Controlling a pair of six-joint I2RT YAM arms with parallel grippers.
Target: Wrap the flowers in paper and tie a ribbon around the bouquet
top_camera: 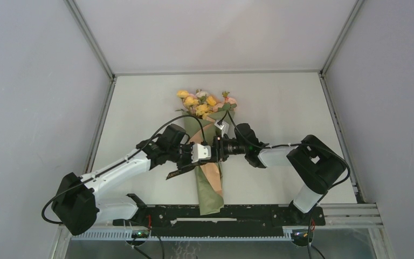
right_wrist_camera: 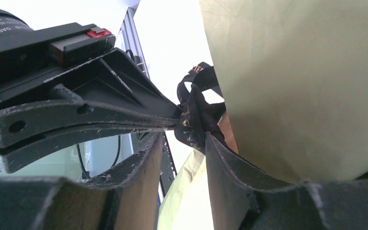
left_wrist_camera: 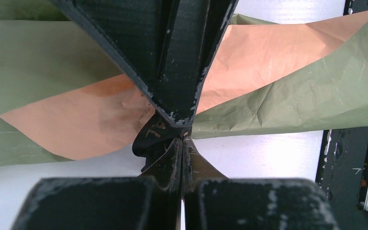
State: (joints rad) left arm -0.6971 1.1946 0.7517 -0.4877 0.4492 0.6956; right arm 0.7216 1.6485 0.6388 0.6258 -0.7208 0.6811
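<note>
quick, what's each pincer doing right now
left pincer: closed on the ribbon
right pincer: partly open at the bunched ribbon; whether it grips cannot be told

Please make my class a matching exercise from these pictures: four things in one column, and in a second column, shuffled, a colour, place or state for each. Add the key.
Column one
1. flowers
2. paper
3. ribbon
4. left gripper

Column two
A. shut on the ribbon
B. olive green outside, peach-orange inside
C. yellow and pink, at the far end
D. thin, black and crumpled

Pairs: 1-C, 2-B, 3-D, 4-A
</note>
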